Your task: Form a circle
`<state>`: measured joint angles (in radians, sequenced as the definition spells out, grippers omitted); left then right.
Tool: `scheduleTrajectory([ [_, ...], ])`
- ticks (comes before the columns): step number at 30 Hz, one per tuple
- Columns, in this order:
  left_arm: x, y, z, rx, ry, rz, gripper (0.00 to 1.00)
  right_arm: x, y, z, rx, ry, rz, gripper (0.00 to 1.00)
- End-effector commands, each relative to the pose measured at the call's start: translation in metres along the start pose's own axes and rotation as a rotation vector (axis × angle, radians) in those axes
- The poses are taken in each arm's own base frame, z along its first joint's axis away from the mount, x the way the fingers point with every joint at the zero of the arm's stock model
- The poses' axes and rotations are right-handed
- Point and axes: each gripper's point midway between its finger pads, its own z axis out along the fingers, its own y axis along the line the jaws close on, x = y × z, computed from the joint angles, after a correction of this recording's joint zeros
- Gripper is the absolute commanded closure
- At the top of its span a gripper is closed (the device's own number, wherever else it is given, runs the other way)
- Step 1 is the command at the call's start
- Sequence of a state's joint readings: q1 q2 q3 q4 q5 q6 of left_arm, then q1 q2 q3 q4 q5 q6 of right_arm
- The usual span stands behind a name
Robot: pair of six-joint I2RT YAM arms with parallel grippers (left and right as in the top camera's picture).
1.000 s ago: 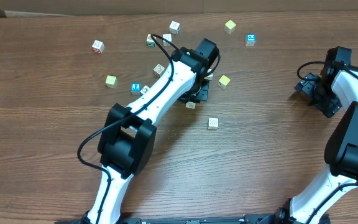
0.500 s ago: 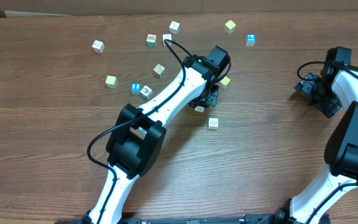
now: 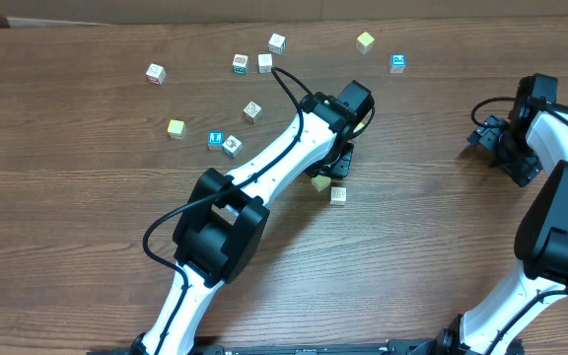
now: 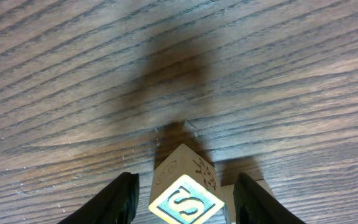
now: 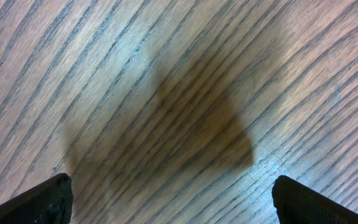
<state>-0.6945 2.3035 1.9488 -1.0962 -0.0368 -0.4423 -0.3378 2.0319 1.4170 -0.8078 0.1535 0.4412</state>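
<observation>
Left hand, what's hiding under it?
A cube with a blue S sits on the wooden table between the left hand's fingers. A pale thing is mostly hidden behind one finger.

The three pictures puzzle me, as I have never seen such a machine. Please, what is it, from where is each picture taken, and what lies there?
It is two robot arms at a wooden table. The wide picture comes from a camera above; small toy cubes lie scattered on the wood. The other two pictures come from cameras on the wrists, looking down. The left fingers stand open on either side of an S cube, not touching it. The right fingers are wide open, holding nothing.
</observation>
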Motion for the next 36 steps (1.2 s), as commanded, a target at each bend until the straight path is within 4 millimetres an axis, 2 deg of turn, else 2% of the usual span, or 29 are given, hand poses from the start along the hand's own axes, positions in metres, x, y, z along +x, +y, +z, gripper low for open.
scheduleTrajectory([
  [1, 0.004, 0.000, 0.007, -0.005, 0.021, 0.004, 0.52, -0.004, 0.001, -0.009, -0.010, -0.024, 0.006, 0.00],
  [13, 0.008, 0.002, 0.010, -0.011, 0.032, -0.001, 0.50, -0.004, 0.001, -0.009, -0.010, -0.024, 0.006, 0.00],
  [17, 0.003, 0.008, 0.011, -0.044, 0.009, -0.074, 0.48, -0.004, 0.001, -0.009, -0.010, -0.024, 0.006, 0.00],
  [21, 0.001, 0.011, 0.010, -0.060, -0.006, -0.087, 0.53, -0.004, 0.001, -0.009, -0.010, -0.024, 0.006, 0.00],
  [25, 0.001, 0.013, 0.010, -0.072, -0.005, -0.088, 0.64, -0.004, 0.001, -0.009, -0.010, -0.024, 0.006, 0.00],
  [30, -0.002, 0.012, 0.010, -0.066, -0.018, -0.089, 0.64, -0.004, 0.001, -0.009, -0.010, -0.024, 0.006, 0.00],
  [31, -0.004, 0.011, 0.010, -0.063, -0.025, -0.091, 0.63, -0.004, 0.001, -0.009, -0.010, -0.024, 0.006, 0.00],
  [33, -0.006, 0.014, 0.010, -0.061, -0.029, -0.106, 0.39, -0.004, 0.001, -0.009, -0.010, -0.024, 0.006, 0.00],
  [36, -0.001, 0.015, 0.011, -0.049, -0.002, -0.156, 0.30, -0.004, 0.001, -0.009, -0.010, -0.024, 0.006, 0.00],
])
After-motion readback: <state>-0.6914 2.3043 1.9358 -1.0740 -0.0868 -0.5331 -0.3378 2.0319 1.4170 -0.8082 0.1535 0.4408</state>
